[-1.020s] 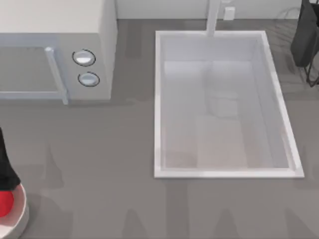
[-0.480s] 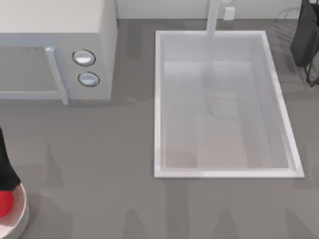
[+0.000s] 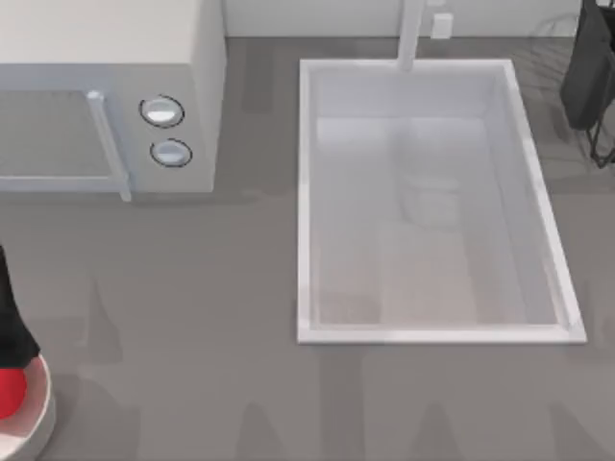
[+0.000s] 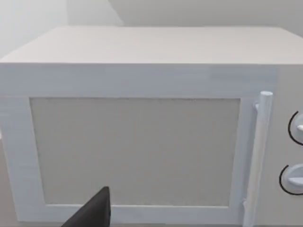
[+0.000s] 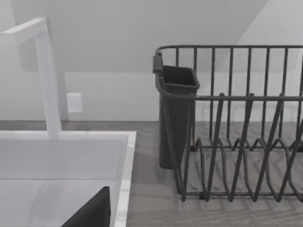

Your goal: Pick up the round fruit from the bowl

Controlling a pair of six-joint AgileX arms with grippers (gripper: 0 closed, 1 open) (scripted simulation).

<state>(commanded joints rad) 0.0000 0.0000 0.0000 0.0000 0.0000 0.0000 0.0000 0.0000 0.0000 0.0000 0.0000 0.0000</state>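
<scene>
Sitting in the round white bowl (image 3: pixel 38 408) at the table's near-left corner, the smooth red fruit (image 3: pixel 10 392) lies partly under my dark left arm (image 3: pixel 12 322); how its gripper stands, I cannot tell. Boxy microwave (image 3: pixel 106 77) behind.

Round fruit (image 3: pixel 8 394) unmoved in bowl (image 3: pixel 38 423).
</scene>
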